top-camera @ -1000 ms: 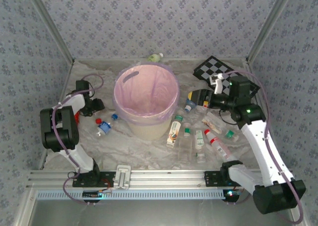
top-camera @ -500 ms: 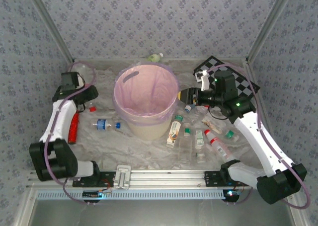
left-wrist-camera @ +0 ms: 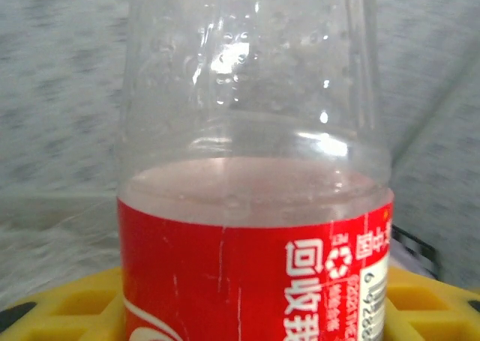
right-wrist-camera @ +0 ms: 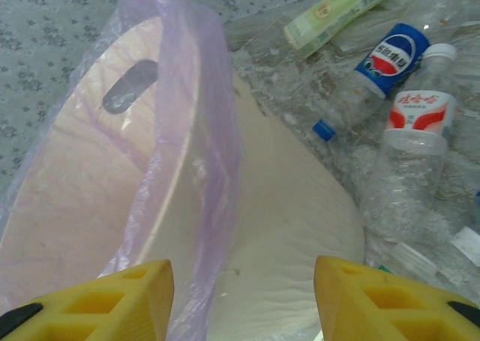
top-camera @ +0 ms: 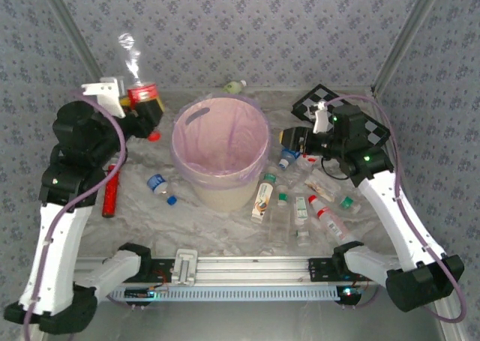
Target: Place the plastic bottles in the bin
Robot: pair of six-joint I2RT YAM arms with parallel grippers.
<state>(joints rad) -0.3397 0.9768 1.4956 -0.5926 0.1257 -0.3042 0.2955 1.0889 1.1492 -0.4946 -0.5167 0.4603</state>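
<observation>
Top external view: found the left gripper (top-camera: 144, 110) held high at upper left, up and left of the bin (top-camera: 225, 195), clamped on a red-label bottle (top-camera: 133, 67) whose clear body stuck up out of the fingers, apart from the bin's rim. Left wrist view: saw that bottle's red label close up, with yellow fingers (left-wrist-camera: 67, 300) on either side of it at the bottom edge.

Found the right gripper (top-camera: 289, 142) at centre right, just beside the bin's right rim. Right wrist view: saw its yellow fingers (right-wrist-camera: 112, 296) spread wide along the bottom edge, gripping nothing, with the bin's wall and pink liner (right-wrist-camera: 202, 131) beyond them. Saw a blue-label bottle (right-wrist-camera: 395, 55) lying at upper right there.

Noted other bottles (top-camera: 300, 210) lying on the table (top-camera: 225, 232) to the lower right of the bin. Noted one blue-capped bottle (top-camera: 157, 183) lying left of it and a pale green bottle (top-camera: 235, 86) behind it at top centre. Noted a chequered board (top-camera: 324, 101) at upper right.
</observation>
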